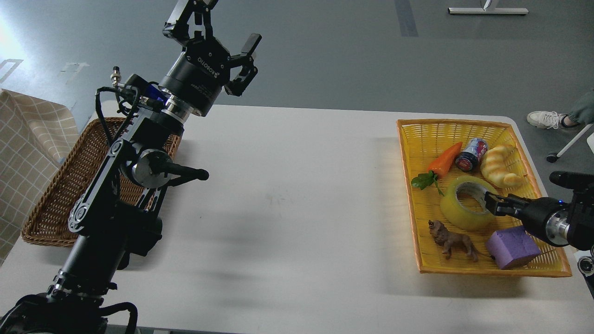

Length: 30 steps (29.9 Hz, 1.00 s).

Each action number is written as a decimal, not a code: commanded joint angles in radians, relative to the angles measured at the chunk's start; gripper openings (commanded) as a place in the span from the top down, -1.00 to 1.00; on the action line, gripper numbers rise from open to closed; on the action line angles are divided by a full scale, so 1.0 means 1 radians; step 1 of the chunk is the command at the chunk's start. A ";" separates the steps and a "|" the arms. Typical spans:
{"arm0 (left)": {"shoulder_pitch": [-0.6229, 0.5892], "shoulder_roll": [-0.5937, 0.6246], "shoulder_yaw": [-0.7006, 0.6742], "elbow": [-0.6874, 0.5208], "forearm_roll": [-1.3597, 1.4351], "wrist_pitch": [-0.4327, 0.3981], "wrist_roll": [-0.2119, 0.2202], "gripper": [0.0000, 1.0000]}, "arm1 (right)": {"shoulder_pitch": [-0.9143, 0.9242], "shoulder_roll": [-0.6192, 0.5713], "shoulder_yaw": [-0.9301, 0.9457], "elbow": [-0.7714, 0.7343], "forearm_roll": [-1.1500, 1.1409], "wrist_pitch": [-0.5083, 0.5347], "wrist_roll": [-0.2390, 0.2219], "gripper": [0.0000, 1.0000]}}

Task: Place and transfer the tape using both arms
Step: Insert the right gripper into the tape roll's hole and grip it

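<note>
The tape (457,211), a wide yellow translucent roll with a grey-white core, lies flat in the yellow basket (464,125) at the table's right. My right gripper (493,204) comes in from the right edge, and its dark fingertips are at the roll's right rim. The fingers are too small and dark to tell apart. My left gripper (222,25) is open and empty. It is raised high above the table's far left edge, far from the tape.
The yellow basket also holds a carrot (444,160), a can (471,154), a croissant (497,165), a toy lion (452,240) and a purple block (513,247). A brown wicker basket (51,204) sits at the left, under my left arm. A person's shoe (545,119) is beyond the table's right corner.
</note>
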 commanded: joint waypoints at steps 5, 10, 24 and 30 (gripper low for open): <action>0.001 0.005 0.000 0.000 0.000 0.000 0.000 -0.96 | -0.001 0.000 -0.003 0.000 0.000 0.000 0.000 0.06; 0.001 0.005 -0.001 0.000 0.000 0.000 0.001 -0.96 | -0.001 0.000 -0.003 0.001 0.002 0.000 0.000 0.10; 0.001 0.005 0.000 0.000 0.000 0.000 0.001 -0.96 | -0.018 -0.003 -0.003 0.009 0.006 0.000 0.000 0.58; 0.001 0.007 -0.001 0.000 -0.002 0.000 0.000 -0.96 | -0.012 -0.006 0.000 0.018 0.014 0.000 0.002 0.61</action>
